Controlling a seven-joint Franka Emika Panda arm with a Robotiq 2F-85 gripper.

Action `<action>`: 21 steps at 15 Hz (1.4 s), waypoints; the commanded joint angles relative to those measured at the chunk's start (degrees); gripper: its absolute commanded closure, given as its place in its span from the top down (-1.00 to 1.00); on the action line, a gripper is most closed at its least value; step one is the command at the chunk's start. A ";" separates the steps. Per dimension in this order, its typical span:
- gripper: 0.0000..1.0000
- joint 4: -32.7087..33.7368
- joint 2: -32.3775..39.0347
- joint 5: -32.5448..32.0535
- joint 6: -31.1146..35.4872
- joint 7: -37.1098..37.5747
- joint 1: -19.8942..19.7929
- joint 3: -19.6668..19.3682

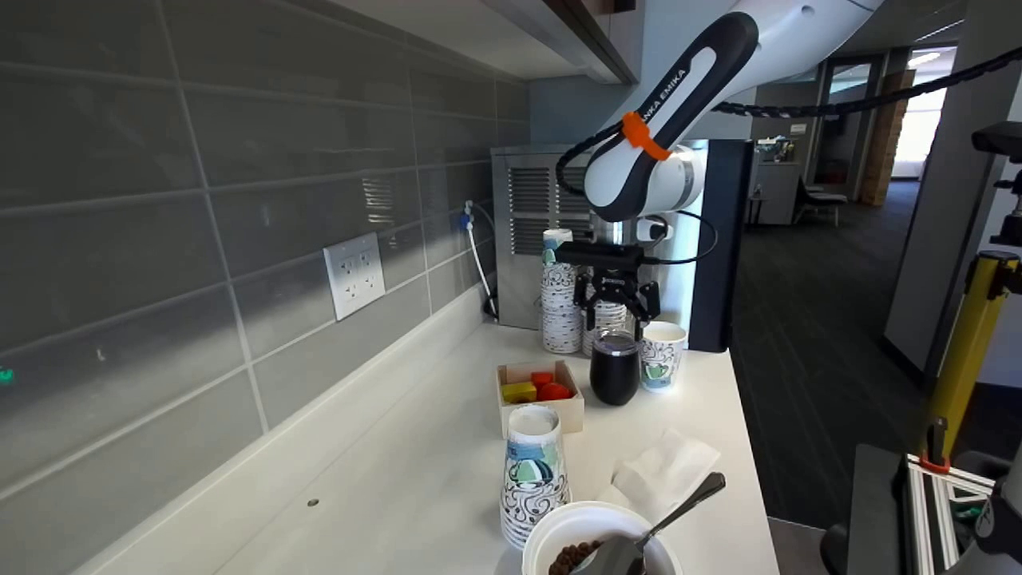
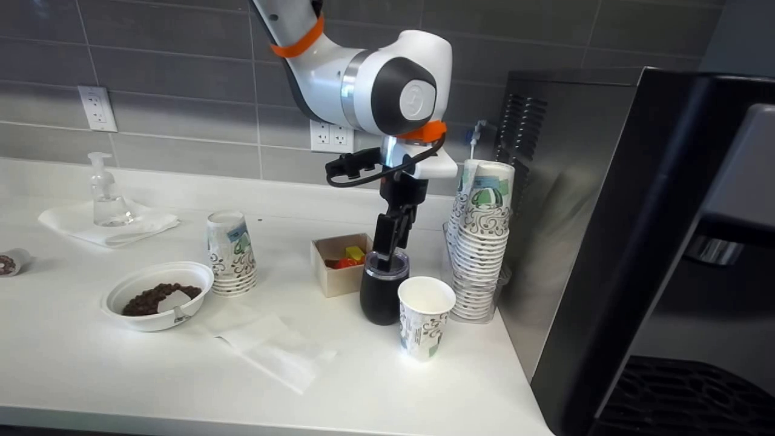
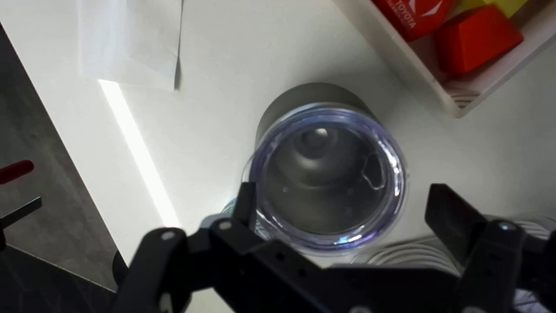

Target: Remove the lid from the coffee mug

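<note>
The coffee mug is small and black and stands upright on the counter, with its body in view. A round, see-through lid sits on its top. My gripper points down at the mug's top in both exterior views. In the wrist view the gripper is open, with one finger close to the lid's left edge and the other finger apart on the right. Nothing is held. I cannot tell whether the left finger touches the lid.
A white patterned cup stands close beside the mug. A box with coloured blocks is on its other side. Tall paper-cup stacks stand by the machine. A bowl and napkin lie farther off.
</note>
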 commanded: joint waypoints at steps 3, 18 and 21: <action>1.00 2.11 1.32 -0.36 -3.45 0.24 0.99 -1.22; 1.00 2.28 -0.09 -0.52 -3.42 0.92 1.21 -1.84; 1.00 1.78 -0.01 0.11 -3.48 0.58 1.40 -1.73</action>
